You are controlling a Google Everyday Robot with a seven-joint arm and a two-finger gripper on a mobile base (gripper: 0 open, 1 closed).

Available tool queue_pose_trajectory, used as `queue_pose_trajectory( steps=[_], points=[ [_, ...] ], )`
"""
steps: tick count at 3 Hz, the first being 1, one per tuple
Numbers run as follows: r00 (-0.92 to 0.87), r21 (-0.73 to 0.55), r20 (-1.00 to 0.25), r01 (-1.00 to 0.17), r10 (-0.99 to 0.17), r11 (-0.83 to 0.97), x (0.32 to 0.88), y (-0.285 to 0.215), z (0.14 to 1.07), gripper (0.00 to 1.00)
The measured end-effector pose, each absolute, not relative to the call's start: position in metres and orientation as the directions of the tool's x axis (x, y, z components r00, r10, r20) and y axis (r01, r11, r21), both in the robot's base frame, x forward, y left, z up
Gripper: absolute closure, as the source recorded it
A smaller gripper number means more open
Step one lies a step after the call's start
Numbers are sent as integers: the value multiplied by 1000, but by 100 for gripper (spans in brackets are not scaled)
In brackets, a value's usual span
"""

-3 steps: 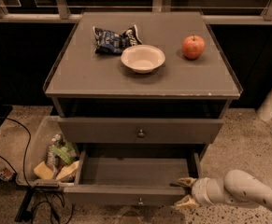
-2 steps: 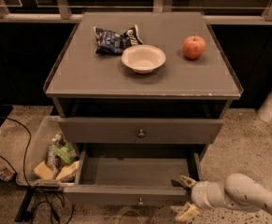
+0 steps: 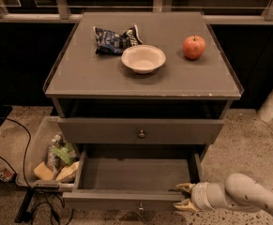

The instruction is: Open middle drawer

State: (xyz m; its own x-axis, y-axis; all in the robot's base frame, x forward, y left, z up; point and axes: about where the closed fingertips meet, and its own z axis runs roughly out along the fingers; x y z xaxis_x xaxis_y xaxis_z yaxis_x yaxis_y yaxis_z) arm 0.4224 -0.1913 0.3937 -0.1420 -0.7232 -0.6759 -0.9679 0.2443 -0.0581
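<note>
The middle drawer (image 3: 136,175) stands pulled out of the cabinet (image 3: 56,76), below the closed top drawer (image 3: 108,131). Its long axis runs left to right across the view. Its front panel faces the camera, and the knob (image 3: 140,205) sits at the panel's centre. The flat tray is exposed and nothing can be seen in it.

The gripper (image 3: 185,197) is at the drawer's right front corner and reaches in from the lower right. Its fingers (image 3: 185,187) are spread apart. One lies over the tray's right front corner and the other lies in front of the panel, so the panel's right end is between them. Whether either finger presses on the panel cannot be told. No loose item is held.

On the cabinet top are a chip bag (image 3: 112,39), a bowl (image 3: 143,58) just in front of it, and an apple (image 3: 193,47) to the right, apart from the bowl. A bin (image 3: 33,153) holding trash stands on the floor to the left of the drawer.
</note>
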Motion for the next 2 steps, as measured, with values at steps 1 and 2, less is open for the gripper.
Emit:
queue_pose_trajectory(
  steps=[1, 2],
  points=[
    [-142, -58, -676, -968, -723, 244, 425, -193, 395, 84],
    [-143, -56, -678, -968, -721, 245, 412, -195, 391, 100]
  ],
)
